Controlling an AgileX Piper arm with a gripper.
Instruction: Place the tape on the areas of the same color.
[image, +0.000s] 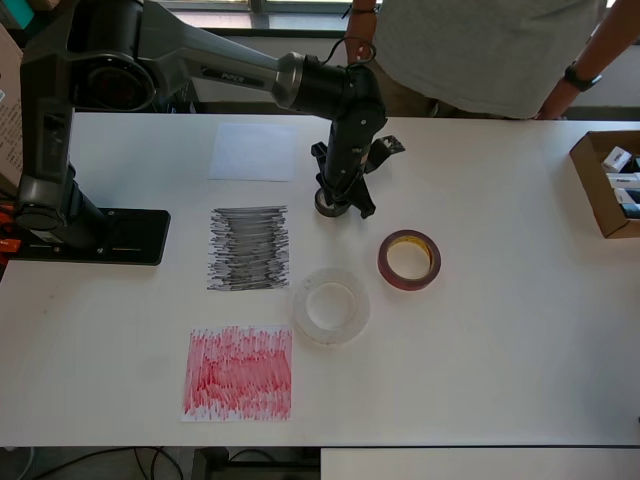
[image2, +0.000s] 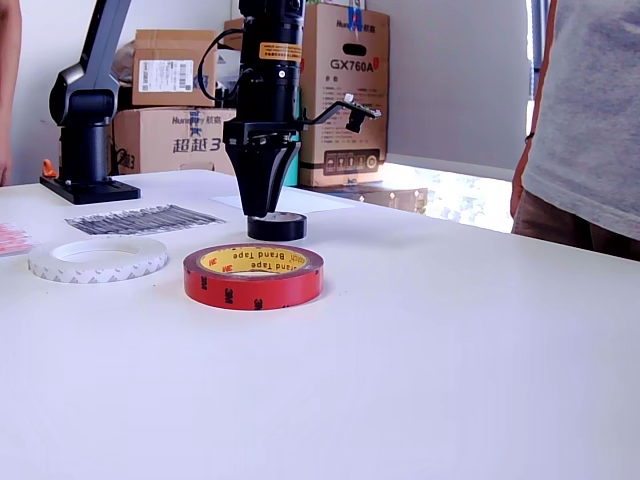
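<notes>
The small black tape roll (image: 329, 204) (image2: 278, 227) lies flat on the white table. My gripper (image: 338, 200) (image2: 262, 208) points straight down with its tips at the roll's rim. The arm hides the gap between the jaws, so I cannot tell whether they hold the roll. The dark-red roll with a yellowish core (image: 409, 260) (image2: 254, 275) and the translucent white roll (image: 331, 306) (image2: 98, 259) lie flat nearby. The black scribbled patch (image: 248, 248) (image2: 145, 218), the red scribbled patch (image: 239, 372) and the plain white sheet (image: 253, 151) lie in a column on the overhead view's left.
The arm's black base (image: 85, 235) stands at the overhead view's left edge. An open cardboard box (image: 605, 182) with small items sits at the right edge. A person (image: 480, 50) stands behind the table's far side. Cardboard boxes (image2: 345, 95) are stacked behind the arm.
</notes>
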